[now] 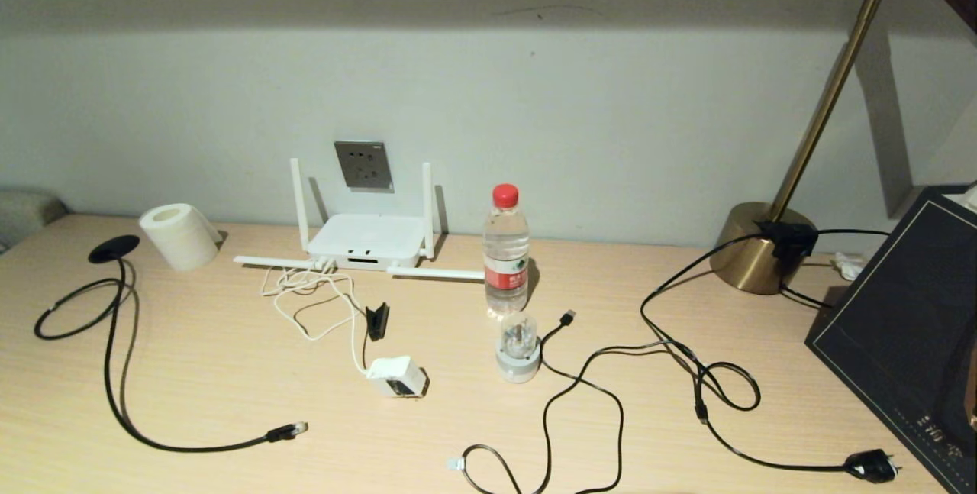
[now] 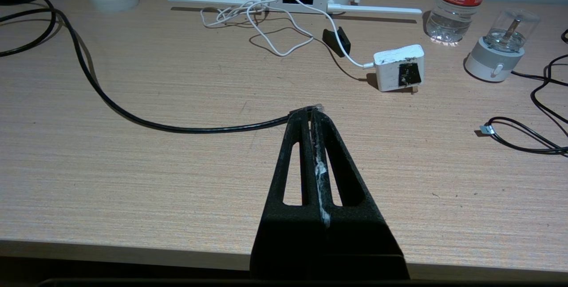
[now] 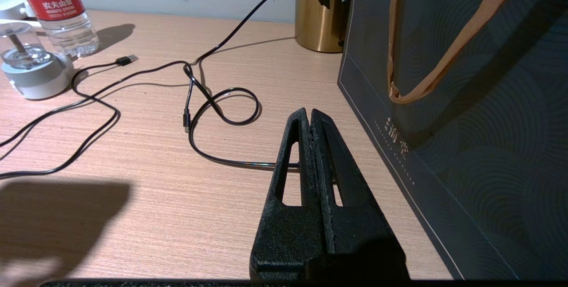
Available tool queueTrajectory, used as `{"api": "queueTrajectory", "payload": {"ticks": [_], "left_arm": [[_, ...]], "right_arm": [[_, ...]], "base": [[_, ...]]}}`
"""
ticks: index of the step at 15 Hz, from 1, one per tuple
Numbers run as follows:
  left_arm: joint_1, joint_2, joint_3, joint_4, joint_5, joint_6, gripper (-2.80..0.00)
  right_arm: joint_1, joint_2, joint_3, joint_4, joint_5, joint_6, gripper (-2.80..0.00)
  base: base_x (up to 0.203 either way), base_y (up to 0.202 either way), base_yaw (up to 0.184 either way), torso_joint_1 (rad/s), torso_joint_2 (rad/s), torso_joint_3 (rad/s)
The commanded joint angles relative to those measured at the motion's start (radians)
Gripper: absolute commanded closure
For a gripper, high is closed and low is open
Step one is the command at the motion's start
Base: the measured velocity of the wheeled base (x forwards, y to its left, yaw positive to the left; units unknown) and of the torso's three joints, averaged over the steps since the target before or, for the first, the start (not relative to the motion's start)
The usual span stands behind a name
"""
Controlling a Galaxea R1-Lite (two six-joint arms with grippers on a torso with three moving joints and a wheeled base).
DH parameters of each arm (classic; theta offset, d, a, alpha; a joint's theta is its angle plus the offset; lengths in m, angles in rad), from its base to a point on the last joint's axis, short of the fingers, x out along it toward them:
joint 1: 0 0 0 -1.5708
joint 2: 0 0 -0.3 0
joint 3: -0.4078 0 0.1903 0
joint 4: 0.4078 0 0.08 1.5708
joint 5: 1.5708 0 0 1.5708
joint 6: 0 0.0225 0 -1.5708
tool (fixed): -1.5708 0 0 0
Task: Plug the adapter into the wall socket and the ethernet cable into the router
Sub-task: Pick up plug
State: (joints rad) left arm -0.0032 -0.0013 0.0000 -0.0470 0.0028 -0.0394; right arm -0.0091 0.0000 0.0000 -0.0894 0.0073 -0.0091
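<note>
The white adapter [image 1: 397, 377] lies on the desk in front of the router [image 1: 366, 240], its thin white cord coiled by the router's ports. On the wall behind the router is the grey wall socket [image 1: 363, 166], with nothing plugged in. The black ethernet cable [image 1: 122, 372] runs from its disc end [image 1: 114, 248] at the left to the clear plug [image 1: 288, 431] lying loose on the desk. My left gripper [image 2: 310, 112] hangs shut over the desk's front edge, with that plug [image 2: 314, 108] showing just past its tips. My right gripper [image 3: 307, 113] is shut beside the dark bag. Neither gripper shows in the head view.
A water bottle [image 1: 506, 250] and a clear-domed gadget [image 1: 518, 347] stand right of the router, a paper roll [image 1: 180, 235] to its left. Thin black USB cable [image 1: 566, 318] and mains-plug cable [image 1: 872, 466] loop across the right half. A brass lamp base [image 1: 756, 250] and dark bag [image 1: 908, 326] stand at the right.
</note>
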Motion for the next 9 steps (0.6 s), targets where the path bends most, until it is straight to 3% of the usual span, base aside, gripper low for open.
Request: {"api": "queueTrajectory", "payload": {"ticks": [1,9], "left_arm": [[0.000,0.001,0.014,-0.001,0.000,0.001,0.00],[0.000,0.000,0.014,-0.001,0.000,0.012,0.00]], "right_arm": [[0.000,0.002,0.034,-0.001,0.000,0.000,0.00],[0.000,0.002,0.034,-0.001,0.002,0.000,0.00]], "base": [[0.000,0.000,0.000,0.000,0.00,0.000],[0.000,0.000,0.000,0.000,0.00,0.000]]}}
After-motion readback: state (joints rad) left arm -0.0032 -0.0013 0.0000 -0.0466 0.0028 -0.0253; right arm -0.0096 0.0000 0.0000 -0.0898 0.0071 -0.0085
